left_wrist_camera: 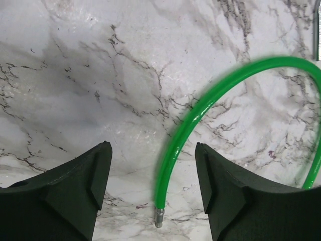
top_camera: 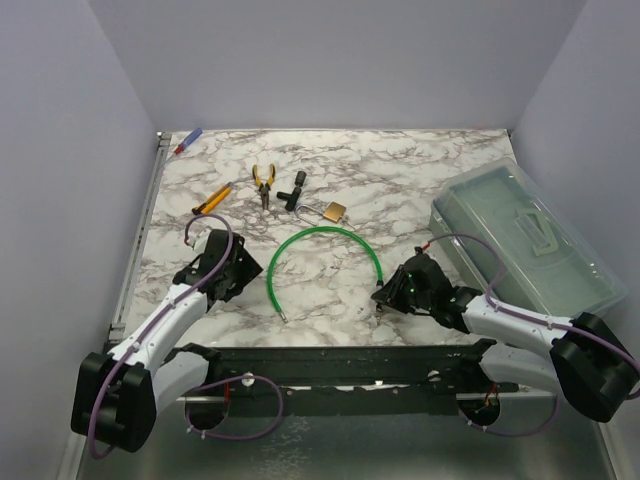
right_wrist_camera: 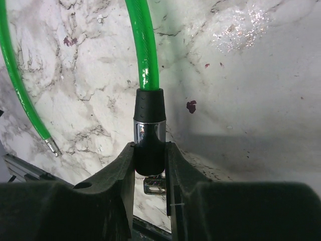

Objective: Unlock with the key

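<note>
Seen from above, the green cable lock (top_camera: 325, 232) lies as an open arch in the middle of the marble table (top_camera: 450, 160). The right gripper (top_camera: 383, 293) sits on its right-hand end. The left gripper (top_camera: 240, 272) hangs near the other end, apparently not touching it. Farther back are a brass padlock (top_camera: 335, 211), pliers (top_camera: 263, 185), a black fitting (top_camera: 293, 192), a yellow-handled tool (top_camera: 212, 200) and a pen (top_camera: 188, 141). A clear lidded box (top_camera: 530, 240) stands on the right.

In the left wrist view, that gripper's jaws are spread wide with nothing in them. The cable's metal tip (left_wrist_camera: 159, 218) lies loose on the marble in the gap between them.

In the right wrist view, the fingers (right_wrist_camera: 120, 170) are clenched on the lock's black barrel (right_wrist_camera: 149, 108). A silver piece (right_wrist_camera: 154, 187) pokes out beneath the barrel. It may be the key, but I cannot be sure.

The barrel is round and pinched on only two sides, so I'd expect any twist on a key to spin it in the grip or work it loose. The cable looks springy, and lifting the barrel could swing the free end into the left arm. If that silver piece is not the key, I see no key anywhere on the table.

By count there are two grippers, one cable lock, one padlock, one pair of pliers, one black fitting, one yellow-handled tool, one pen and one box.
</note>
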Robot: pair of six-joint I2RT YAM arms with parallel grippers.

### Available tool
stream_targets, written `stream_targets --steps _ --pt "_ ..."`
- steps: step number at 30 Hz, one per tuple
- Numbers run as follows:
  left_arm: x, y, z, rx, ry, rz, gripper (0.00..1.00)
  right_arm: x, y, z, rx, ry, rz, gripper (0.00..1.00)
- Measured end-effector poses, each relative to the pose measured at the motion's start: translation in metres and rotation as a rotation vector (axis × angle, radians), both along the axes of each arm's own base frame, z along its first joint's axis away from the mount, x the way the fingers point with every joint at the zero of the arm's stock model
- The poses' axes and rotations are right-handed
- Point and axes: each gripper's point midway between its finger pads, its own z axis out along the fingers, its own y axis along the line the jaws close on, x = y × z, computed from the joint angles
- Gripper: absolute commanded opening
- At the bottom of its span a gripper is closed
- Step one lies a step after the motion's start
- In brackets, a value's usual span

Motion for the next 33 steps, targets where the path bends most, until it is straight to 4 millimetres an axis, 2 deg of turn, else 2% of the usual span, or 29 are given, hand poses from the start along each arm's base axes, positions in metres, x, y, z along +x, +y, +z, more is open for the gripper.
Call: stream_targets --steps 5,9,13,15,17,20,22,23,29,33 --pt "0.009 -0.001 0.030 -0.003 -0.071 -0.013 0.75 -0.002 -0.003 -0.003 -0.021 0.006 0.008 0.38" --pt "0.019 -0.003 0.069 -0.003 -0.165 -0.043 0.85 0.000 -0.004 0.000 -0.037 0.002 0.007 0.61" --pt "0.030 -0.004 0.116 0.022 -0.274 -0.098 0.94 0.005 -0.003 0.008 -0.050 -0.017 0.009 0.69" --pt "0.035 -0.003 0.138 0.046 -0.334 -0.133 0.95 0.008 -0.003 0.012 -0.056 -0.026 0.009 0.71" --pt "0.037 -0.002 0.151 0.076 -0.376 -0.162 0.95 0.010 -0.004 0.016 -0.067 -0.038 0.009 0.74" --pt "0.036 0.002 0.154 0.128 -0.391 -0.200 0.95 0.015 -0.005 0.027 -0.086 -0.066 0.015 0.85" --pt "0.036 0.005 0.153 0.162 -0.394 -0.224 0.96 0.021 -0.004 0.040 -0.098 -0.107 0.029 0.98" --pt "0.036 0.006 0.154 0.179 -0.398 -0.235 0.96 0.025 -0.004 0.048 -0.103 -0.131 0.038 0.99" --pt "0.032 0.014 0.175 0.247 -0.549 -0.276 0.99 0.047 -0.002 0.118 -0.119 -0.353 0.088 1.00" --pt "0.027 0.018 0.183 0.262 -0.669 -0.262 0.99 0.050 -0.006 0.159 -0.120 -0.496 0.114 1.00"
